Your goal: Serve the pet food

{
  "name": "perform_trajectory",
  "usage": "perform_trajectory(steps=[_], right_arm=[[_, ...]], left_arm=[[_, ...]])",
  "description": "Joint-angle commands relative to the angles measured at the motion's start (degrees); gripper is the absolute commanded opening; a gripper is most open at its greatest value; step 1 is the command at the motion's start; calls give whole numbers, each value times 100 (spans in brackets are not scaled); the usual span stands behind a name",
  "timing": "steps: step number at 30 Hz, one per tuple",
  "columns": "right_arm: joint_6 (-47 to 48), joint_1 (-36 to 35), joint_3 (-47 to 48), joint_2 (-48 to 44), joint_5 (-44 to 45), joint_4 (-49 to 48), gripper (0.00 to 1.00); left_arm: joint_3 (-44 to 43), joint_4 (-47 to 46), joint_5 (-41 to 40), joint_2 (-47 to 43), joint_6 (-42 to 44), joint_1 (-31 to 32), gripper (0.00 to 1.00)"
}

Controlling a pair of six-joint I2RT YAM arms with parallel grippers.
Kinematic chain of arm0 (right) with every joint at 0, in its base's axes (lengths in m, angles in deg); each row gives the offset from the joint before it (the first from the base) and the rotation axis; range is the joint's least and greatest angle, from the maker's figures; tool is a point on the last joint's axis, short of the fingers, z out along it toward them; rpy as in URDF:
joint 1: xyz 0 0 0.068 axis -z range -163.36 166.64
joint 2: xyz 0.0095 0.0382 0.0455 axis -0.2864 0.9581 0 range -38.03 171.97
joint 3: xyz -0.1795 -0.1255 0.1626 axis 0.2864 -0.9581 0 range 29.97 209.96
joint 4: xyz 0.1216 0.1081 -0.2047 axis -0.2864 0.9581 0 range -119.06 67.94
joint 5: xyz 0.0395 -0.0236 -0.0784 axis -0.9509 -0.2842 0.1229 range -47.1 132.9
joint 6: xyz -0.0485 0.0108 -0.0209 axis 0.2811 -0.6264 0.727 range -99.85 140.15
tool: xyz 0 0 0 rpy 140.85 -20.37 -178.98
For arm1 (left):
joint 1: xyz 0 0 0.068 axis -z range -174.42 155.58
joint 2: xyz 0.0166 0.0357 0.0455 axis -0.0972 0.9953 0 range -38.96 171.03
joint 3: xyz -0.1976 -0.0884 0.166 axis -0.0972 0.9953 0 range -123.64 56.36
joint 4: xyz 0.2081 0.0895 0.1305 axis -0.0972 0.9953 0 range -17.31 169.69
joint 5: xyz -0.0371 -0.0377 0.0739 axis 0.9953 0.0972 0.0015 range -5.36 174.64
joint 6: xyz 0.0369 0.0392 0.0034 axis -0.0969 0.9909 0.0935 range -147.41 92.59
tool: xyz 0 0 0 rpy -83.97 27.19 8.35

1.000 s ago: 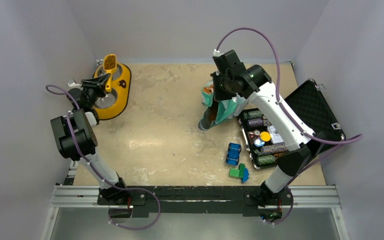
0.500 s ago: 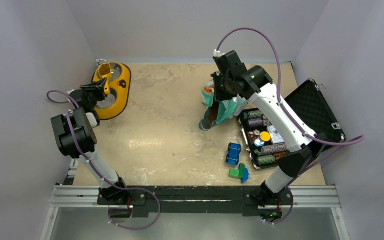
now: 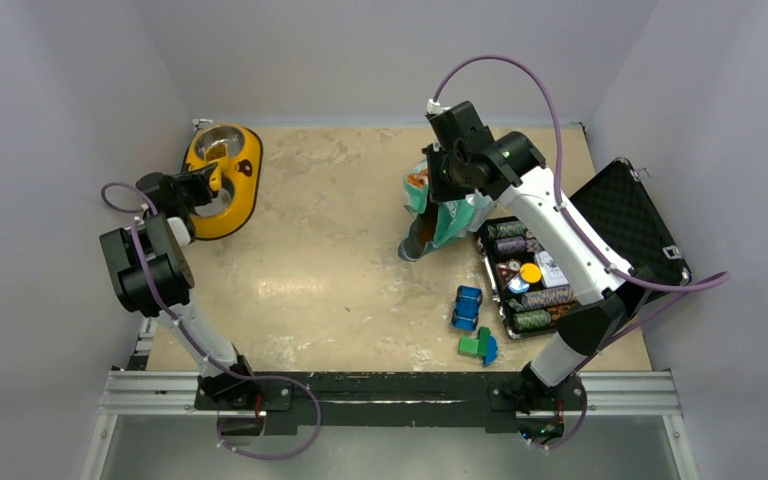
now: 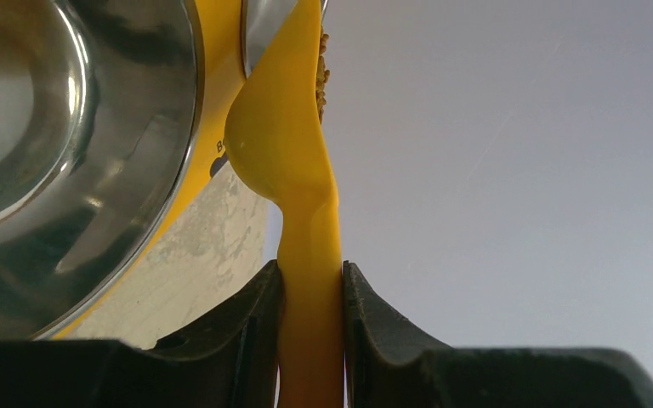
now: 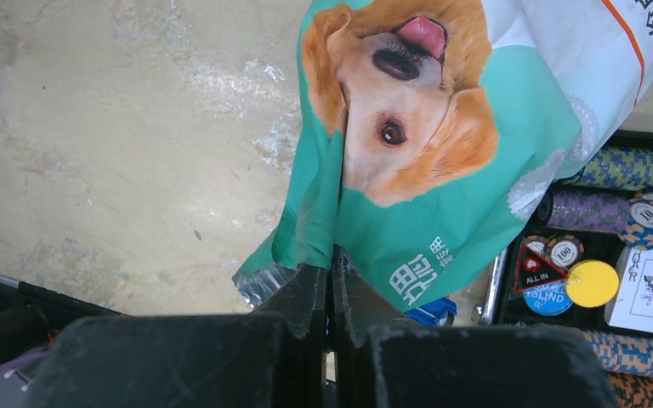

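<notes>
My left gripper (image 4: 310, 276) is shut on the handle of a yellow scoop (image 4: 289, 144), which is held with kibble on top. A few brown kibble pellets (image 4: 323, 76) show at its rim, by the far steel bowl (image 4: 264, 25). In the top view the left gripper (image 3: 205, 183) is over the yellow two-bowl feeder (image 3: 245, 185) at the far left. My right gripper (image 5: 332, 263) is shut on the edge of the teal pet food bag (image 5: 442, 221) with the dog picture. It holds the bag upright at mid table (image 3: 445, 215).
The near steel bowl (image 4: 68, 153) looks empty. An open black case of poker chips (image 3: 525, 275) lies right of the bag, with its lid (image 3: 625, 225) folded back. A blue toy car (image 3: 467, 307) and a green-blue toy (image 3: 478, 345) lie near the front. Walls enclose the table.
The left gripper moved slightly toward the front and kept the scoop, with kibble showing, over the far bowl. The right arm and bag stayed still.
</notes>
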Motion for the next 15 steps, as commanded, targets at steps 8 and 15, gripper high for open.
perform_trajectory(steps=[8,15], right_arm=[[33,21,145,-455,232,-404,0],[15,32,181,-413,197,-395,0]], left_arm=[[-1261,1739,66,-3,-21,-2,0],[-1913,2565,12,118,-45,31,0]])
